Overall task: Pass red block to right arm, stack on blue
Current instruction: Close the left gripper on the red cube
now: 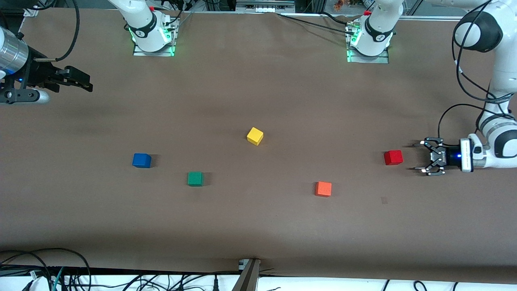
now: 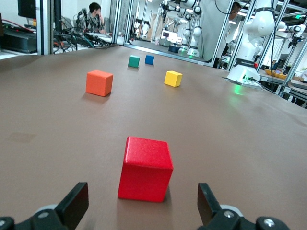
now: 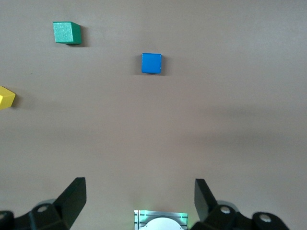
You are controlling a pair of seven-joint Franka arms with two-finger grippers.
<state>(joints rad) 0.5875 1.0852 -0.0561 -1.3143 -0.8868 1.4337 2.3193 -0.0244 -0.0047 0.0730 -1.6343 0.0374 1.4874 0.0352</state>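
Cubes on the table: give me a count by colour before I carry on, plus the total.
red block: 1
orange cube: 1
yellow cube: 1
green cube: 1
blue cube: 1
Total: 5 cubes, all apart from one another on the table, none stacked, none held.

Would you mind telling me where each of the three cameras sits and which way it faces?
Front view: high across the table, facing both bases; shows the open left gripper beside the red block and the open right gripper up at the right arm's end.
Left wrist view: low, looking along the table past its own fingertips at the red block.
Right wrist view: looking down on the blue block, own fingertips showing.
Shared: all three show the blue, green block and yellow block.
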